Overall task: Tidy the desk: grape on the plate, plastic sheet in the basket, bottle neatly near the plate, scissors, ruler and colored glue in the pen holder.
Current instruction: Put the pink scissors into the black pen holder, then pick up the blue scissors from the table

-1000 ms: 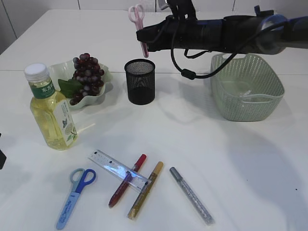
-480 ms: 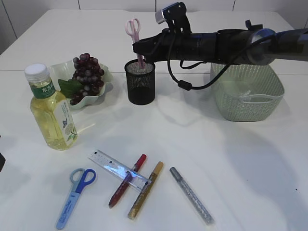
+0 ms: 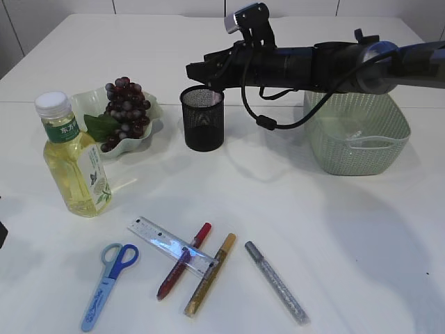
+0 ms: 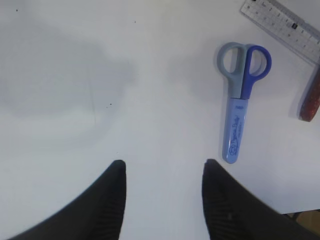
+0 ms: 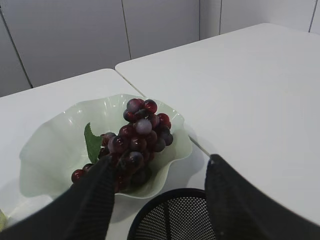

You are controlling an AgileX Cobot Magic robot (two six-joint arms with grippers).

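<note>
My right gripper (image 3: 198, 69) (image 5: 160, 170) is open and empty just above the black mesh pen holder (image 3: 202, 129) (image 5: 175, 220). A pale shape shows faintly through the mesh. The grapes (image 3: 125, 104) (image 5: 137, 135) lie on the pale green plate (image 3: 87, 104) (image 5: 50, 145). The bottle (image 3: 73, 163) stands in front of the plate. Blue scissors (image 3: 108, 278) (image 4: 241, 100), a clear ruler (image 3: 170, 245) (image 4: 280, 25) and red (image 3: 182, 263), gold (image 3: 210, 275) and silver (image 3: 276, 282) glue pens lie at the front. My left gripper (image 4: 162, 170) is open over bare table, left of the blue scissors.
A green basket (image 3: 354, 125) stands at the right with a clear plastic sheet (image 3: 348, 131) inside it. My right arm stretches across the back of the table above the basket. The table's front edge is close to the blue scissors.
The pink scissors held above the pen holder went down into it and left my right gripper, which is now open. They no longer stick out above the rim.
</note>
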